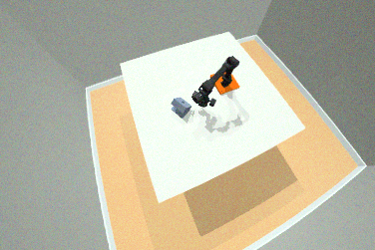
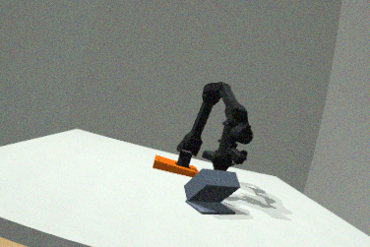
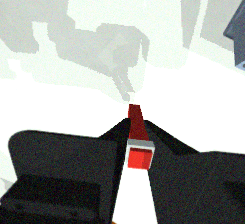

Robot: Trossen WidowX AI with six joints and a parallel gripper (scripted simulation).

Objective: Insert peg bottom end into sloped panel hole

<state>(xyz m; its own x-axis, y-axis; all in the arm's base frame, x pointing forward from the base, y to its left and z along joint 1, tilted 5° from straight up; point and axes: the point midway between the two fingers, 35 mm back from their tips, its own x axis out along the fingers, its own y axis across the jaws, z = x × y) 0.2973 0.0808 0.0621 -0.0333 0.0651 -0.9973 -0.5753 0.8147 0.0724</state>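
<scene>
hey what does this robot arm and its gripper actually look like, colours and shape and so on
A slim matte black jointed arm with rounded joint housings rises from a flat orange rectangular base plate. The black parallel-jaw gripper has broad, flat fingers tapering inward. No cables or markings show.

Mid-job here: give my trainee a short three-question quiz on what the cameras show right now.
1. True or false: the gripper is shut on the red peg.
2. Multiple choice: seen from the top camera, the blue-grey sloped panel lies
A. on the orange base plate
B. on the white table, just beside the gripper
C. on the floor beside the table
3. Fill in: in the wrist view, the peg's near end face looks ____ in outline, so it has flat sides.

Key: 1 true; 2 B; 3 square.
</scene>
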